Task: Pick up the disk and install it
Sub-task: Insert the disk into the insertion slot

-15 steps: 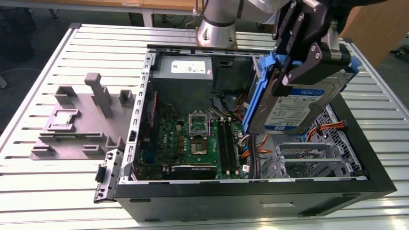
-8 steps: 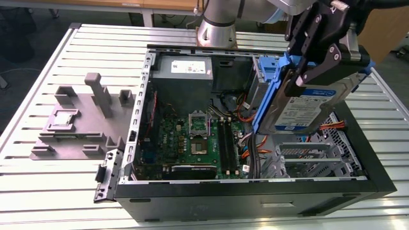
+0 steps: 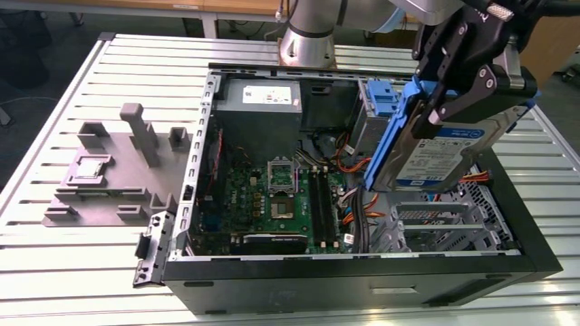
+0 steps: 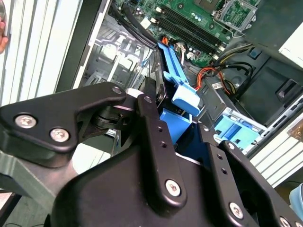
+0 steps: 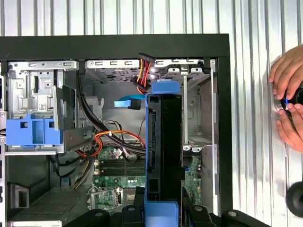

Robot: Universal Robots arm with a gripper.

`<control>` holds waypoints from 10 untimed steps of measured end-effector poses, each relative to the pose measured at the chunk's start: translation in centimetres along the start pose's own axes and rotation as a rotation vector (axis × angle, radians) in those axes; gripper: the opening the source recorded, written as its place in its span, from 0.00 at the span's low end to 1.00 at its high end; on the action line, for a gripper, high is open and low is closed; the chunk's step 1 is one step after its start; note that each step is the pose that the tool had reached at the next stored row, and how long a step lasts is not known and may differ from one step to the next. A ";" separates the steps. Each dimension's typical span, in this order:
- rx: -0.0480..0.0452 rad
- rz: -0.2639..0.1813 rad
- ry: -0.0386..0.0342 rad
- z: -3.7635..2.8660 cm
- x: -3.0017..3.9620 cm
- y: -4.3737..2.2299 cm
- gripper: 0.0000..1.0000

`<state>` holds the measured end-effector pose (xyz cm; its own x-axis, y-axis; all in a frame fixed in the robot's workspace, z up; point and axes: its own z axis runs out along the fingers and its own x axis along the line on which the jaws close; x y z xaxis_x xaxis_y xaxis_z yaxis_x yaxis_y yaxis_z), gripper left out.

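The claw (image 3: 446, 112) grips the disk (image 3: 435, 159) firmly, seemingly tilted on edge, with the open computer case (image 3: 354, 275) beneath the claw.

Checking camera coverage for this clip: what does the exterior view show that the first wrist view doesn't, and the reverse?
Exterior view: the disk seen from its labelled face, and a grey holder on the table beside the computer case. First wrist view: a person's hand at the table beside the case. Both: the gripper holding the disk over the open case and its circuit board.
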<state>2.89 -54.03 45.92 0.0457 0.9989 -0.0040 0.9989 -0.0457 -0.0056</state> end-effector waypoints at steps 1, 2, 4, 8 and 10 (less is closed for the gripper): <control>-0.0001 0.000 -0.0001 0.01 -0.09 0.02 0.37; -0.0001 0.000 -0.0005 0.02 -0.21 0.03 0.37; -0.0001 0.000 -0.0009 0.04 -0.48 0.06 0.37; -0.0001 0.000 -0.0018 0.08 -0.86 0.38 0.37; -0.0002 0.000 -0.0019 0.10 -0.89 0.83 0.37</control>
<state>3.68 -54.95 45.81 0.0456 0.9989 -0.0059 0.9989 -0.0456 -0.0054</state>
